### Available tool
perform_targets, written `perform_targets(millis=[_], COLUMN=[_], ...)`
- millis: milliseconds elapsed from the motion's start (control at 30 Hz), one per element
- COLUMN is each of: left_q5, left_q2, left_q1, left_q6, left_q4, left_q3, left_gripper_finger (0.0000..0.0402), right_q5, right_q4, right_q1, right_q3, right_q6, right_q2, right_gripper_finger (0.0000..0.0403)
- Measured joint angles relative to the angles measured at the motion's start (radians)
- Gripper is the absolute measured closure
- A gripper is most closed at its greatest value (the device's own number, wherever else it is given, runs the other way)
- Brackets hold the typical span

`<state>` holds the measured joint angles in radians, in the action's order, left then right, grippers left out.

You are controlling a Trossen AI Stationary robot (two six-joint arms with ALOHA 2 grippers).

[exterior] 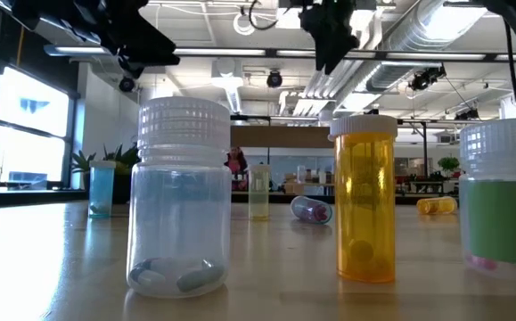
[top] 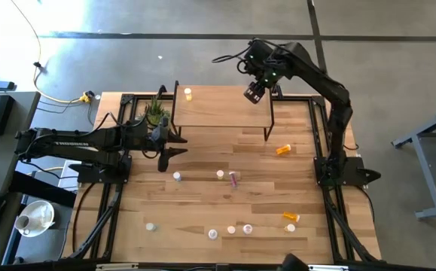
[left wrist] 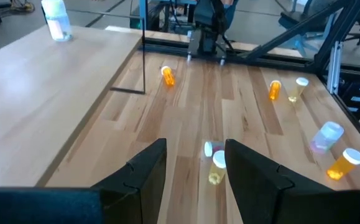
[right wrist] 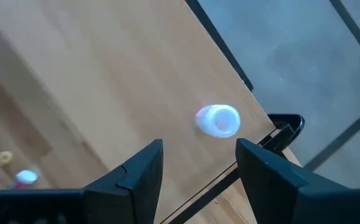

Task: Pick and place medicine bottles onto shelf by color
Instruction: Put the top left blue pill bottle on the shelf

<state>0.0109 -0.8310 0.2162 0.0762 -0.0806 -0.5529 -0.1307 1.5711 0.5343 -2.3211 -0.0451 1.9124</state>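
Observation:
The shelf (top: pixel 221 111) stands at the table's far middle on thin black legs. One white-capped medicine bottle (top: pixel 188 94) stands upright near its far left corner and another shows in the right wrist view (right wrist: pixel 218 120). My right gripper (top: pixel 254 92) hangs open and empty above the shelf's far right part. My left gripper (left wrist: pixel 195 180) is open and empty, held above the table beside the shelf's left end. Several more medicine bottles are spread over the table, such as a yellow one (left wrist: pixel 217 167), an orange one lying down (top: pixel 283 150) and a pinkish one lying down (top: pixel 234 179).
A small green potted plant (top: pixel 156 113) stands beside the shelf's left end, close to my left gripper. A row of upright bottles (top: pixel 231 229) lines the near edge, with an orange one (top: pixel 291 217) near the right. Black frame rails border the table.

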Motion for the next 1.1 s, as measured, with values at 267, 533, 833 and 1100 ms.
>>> perform_targets(millis=[267,533,833,1100], left_q5=[0.0,0.0,-0.105,-0.157], left_q2=[0.0,0.0,0.0,0.0], left_q1=[-0.002,-0.003,-0.084,-0.222], left_q6=[0.068,0.138,0.238,0.386], left_q4=[-0.071,-0.206,-0.252,-0.351], left_q3=[0.0,0.0,0.0,0.0], left_gripper_finger=[0.0249,0.0249,0.0249,0.0249], right_q5=[-0.001,-0.103,-0.109,-0.105], right_q4=[0.0,-0.006,-0.25,-0.483], right_q1=[-0.108,-0.218,-0.296,-0.408], right_q3=[0.0,0.148,0.622,0.952], right_q6=[-0.007,-0.006,-0.087,-0.233], right_q2=[-0.059,-0.082,-0.322,-0.548], right_gripper_finger=[0.021,0.021,0.021,0.021])
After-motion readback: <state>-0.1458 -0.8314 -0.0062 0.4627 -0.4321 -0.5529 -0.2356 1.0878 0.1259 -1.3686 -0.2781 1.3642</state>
